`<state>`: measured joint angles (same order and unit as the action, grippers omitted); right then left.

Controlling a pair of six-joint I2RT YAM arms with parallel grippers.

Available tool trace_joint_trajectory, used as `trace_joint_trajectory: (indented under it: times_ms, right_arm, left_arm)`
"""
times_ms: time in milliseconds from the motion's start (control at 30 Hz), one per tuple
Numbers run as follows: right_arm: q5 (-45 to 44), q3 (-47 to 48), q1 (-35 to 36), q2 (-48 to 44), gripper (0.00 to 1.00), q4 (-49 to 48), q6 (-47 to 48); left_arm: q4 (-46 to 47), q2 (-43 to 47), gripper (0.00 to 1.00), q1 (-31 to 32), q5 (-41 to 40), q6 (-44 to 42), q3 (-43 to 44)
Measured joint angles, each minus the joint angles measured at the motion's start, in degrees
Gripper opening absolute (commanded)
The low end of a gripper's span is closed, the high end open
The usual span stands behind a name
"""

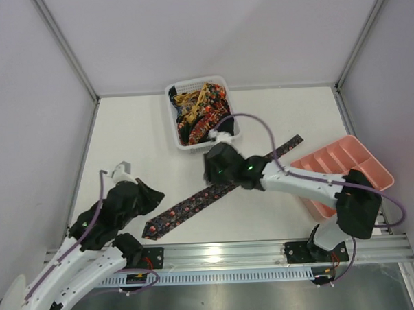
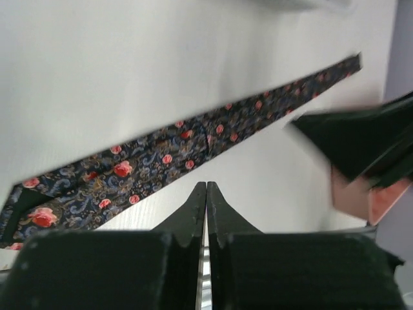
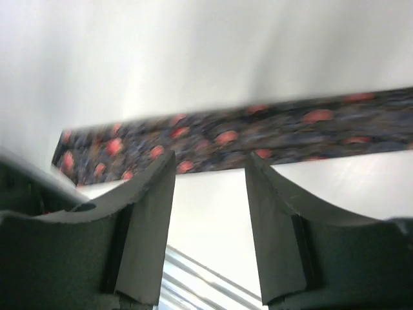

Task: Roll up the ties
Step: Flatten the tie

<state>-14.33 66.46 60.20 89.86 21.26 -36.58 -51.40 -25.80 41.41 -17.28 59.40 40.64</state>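
Across the white table (image 1: 137,130), left to right: shows the left gripper (image 2: 206,186) pinched fully shut on nothing, poised just to the far side of one tie (image 1: 189,208) lying flat on a diagonal. Puts that tie's wide pointed end at the near left, closest to that gripper, with the narrow end running off toward the far right. Takes in, at the far middle, a white mesh basket (image 1: 170,102) heaped with more ties (image 1: 199,111), a tangle of orange, yellow and red. Catches the right gripper (image 3: 210,161) over the flat tie's middle stretch, fingers (image 3: 151,213) parted to a moderate gap and holding nothing, patterned fabric showing beyond and between them. Ends at the right edge with a pink compartment tray (image 1: 331,160), near the tie's narrow tip.

Judged for handling: light, limp, probably slick woven cloth, with no stiffness to push against. Likely to slide or bunch on the smooth top rather than curl. Best taken at one end: pinch the tip across its width, fold it over, then turn it along the length while pinning the strip farther down with the other gripper. Risks a loose, skewed roll if gripped mid-length or by one edge only.
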Motion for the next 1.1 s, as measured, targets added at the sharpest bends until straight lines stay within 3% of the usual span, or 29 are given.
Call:
trace_joint_trajectory:
  times_ms: [133, 233, 367, 567, 867, 1100]
  right_arm:
    - [4.7, -3.4, -17.5, -6.9, 0.53, 0.9, 4.1]
    - [6.8, -3.4, -25.7, -7.9, 0.56, 2.8, 7.3]
    - [10.3, -3.4, -30.0, -7.7, 0.61, 6.2, 11.3]
    - [15.1, -4.0, -33.1, -7.6, 0.66, 7.4, 13.9]
    - [18.9, -8.9, -33.1, -9.2, 0.67, 5.8, 14.4]
    - [20.9, -11.6, -33.1, -10.1, 0.67, 2.9, 14.4]
  left_arm:
    - [7.4, -9.2, 0.00, 0.5, 6.0, 0.2, -6.0]
    - [10.3, -20.9, 0.00, 3.7, 5.9, 1.5, -6.3]
    - [10.9, -38.0, 0.00, 9.6, 4.3, 4.3, -3.1]
    - [10.1, -52.9, 0.00, 13.1, 1.2, 9.0, 3.6]
    - [9.0, -59.2, 0.00, 11.0, 0.2, 12.8, 4.1]
    - [13.3, -55.1, 0.00, -2.3, 5.8, 11.3, -0.1]
